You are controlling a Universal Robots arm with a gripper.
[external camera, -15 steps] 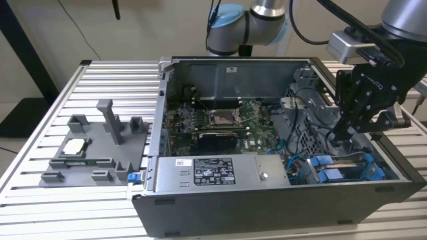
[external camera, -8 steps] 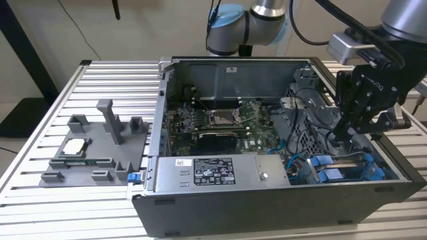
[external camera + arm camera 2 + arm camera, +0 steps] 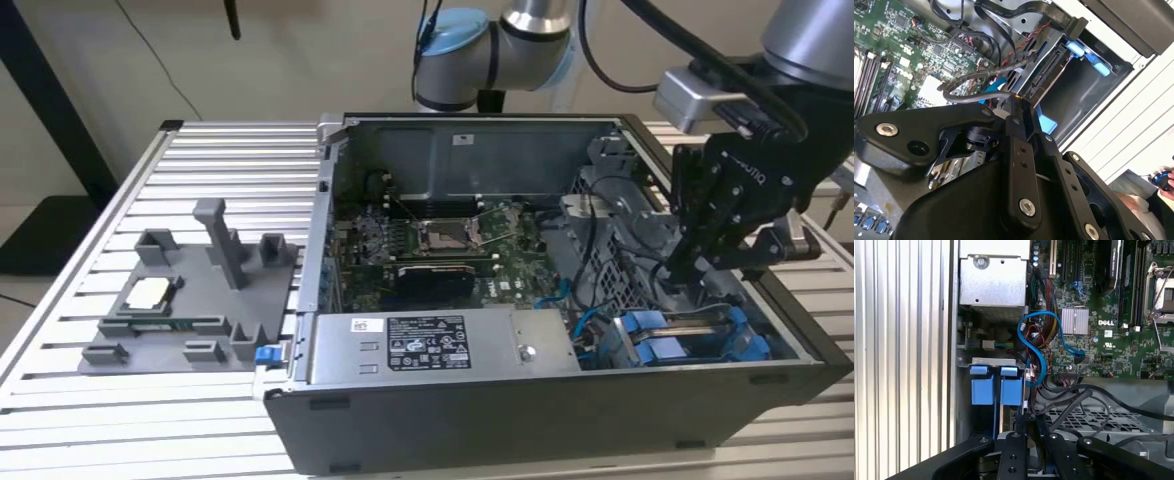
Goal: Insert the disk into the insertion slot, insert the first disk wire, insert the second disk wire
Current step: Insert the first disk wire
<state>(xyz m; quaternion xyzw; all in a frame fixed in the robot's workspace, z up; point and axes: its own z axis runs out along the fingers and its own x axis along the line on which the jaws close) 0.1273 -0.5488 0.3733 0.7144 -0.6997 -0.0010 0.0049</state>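
Disk sat inside the insertion slot at the case corner on the exterior view's right. Its blue carrier tabs lay just beside the cage lip. Judged the disk step done.

Gripper hung low over the cage, close to the disk's port end. Fingers looked pinched shut on the end of a black wire. The plug itself was hidden by the fingers, so that is a judgement. Wire end appeared near the disk but not seated, so no wire counted as in.

Risks:
- Plug could meet the port skewed, since its grip angle couldn't be checked. It might jam or bend the contacts.
- Black wire looped back toward the mobo w/ other black leads alongside. The slack could snag and drag the plug off line.
- Blue cable curled just beside the cage mouth and might get pushed or trapped btwn plug and disk.
- Thin wire could twist or slip in the pinch under push load.

Edges and room:
- Tight around the cage. Its perforated wall lay on one side, and the case rim was near on the exterior view's right.
- PSU boxed in the front.
- Case top was open, and there was free space above the mobo toward the exterior view's left.
- Slatted table and grey parts tray sat well apart from the work.
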